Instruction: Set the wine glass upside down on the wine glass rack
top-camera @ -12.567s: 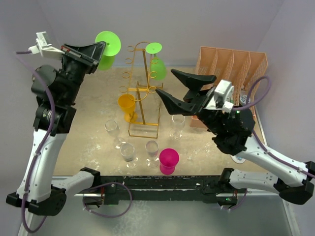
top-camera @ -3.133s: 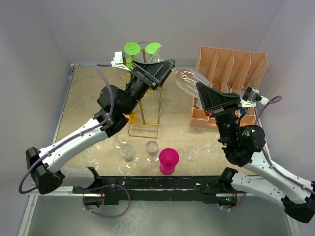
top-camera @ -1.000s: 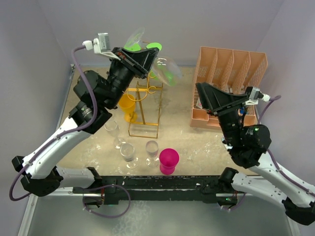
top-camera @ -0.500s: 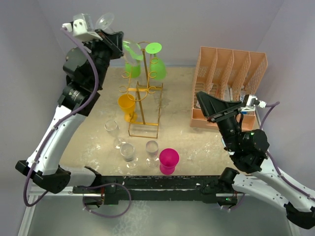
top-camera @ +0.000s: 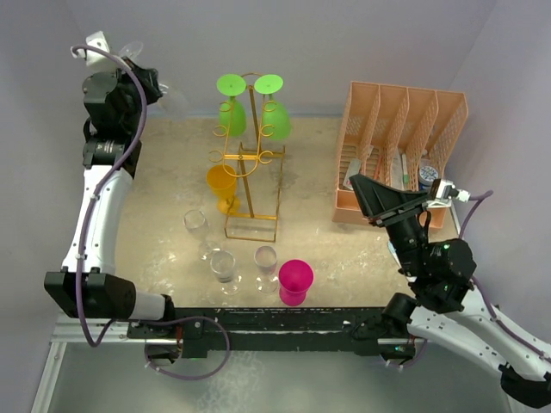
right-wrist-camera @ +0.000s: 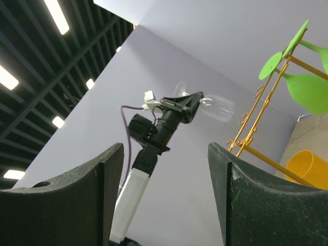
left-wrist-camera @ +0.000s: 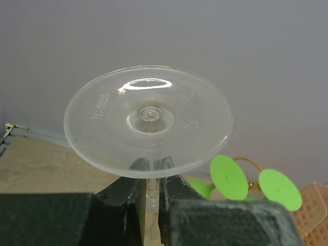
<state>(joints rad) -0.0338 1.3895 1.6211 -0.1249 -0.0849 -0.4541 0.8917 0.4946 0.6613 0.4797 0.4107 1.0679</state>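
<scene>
My left gripper [top-camera: 142, 79] is raised at the far left, well left of the rack, and is shut on the stem of a clear wine glass [top-camera: 170, 101]. In the left wrist view the glass's round foot [left-wrist-camera: 148, 120] faces the camera and the stem sits between the jaws of my left gripper [left-wrist-camera: 150, 187]. The gold wire wine glass rack [top-camera: 250, 176] stands mid-table with two green glasses [top-camera: 231, 116] hanging upside down on it. My right gripper [top-camera: 379, 196] is open and empty near the peach organizer. The right wrist view shows the held glass [right-wrist-camera: 218, 107] and the rack [right-wrist-camera: 266, 107].
A yellow cup [top-camera: 221, 185] stands by the rack's base. Three clear glasses [top-camera: 224, 267] and a magenta cup [top-camera: 295, 280] stand near the front edge. The peach mesh organizer [top-camera: 400, 120] is at the back right. Walls close in on the left and back.
My left arm has swung left and away from the rack, carrying the clear glass with it. My right gripper has drawn back and down a little, still open.
</scene>
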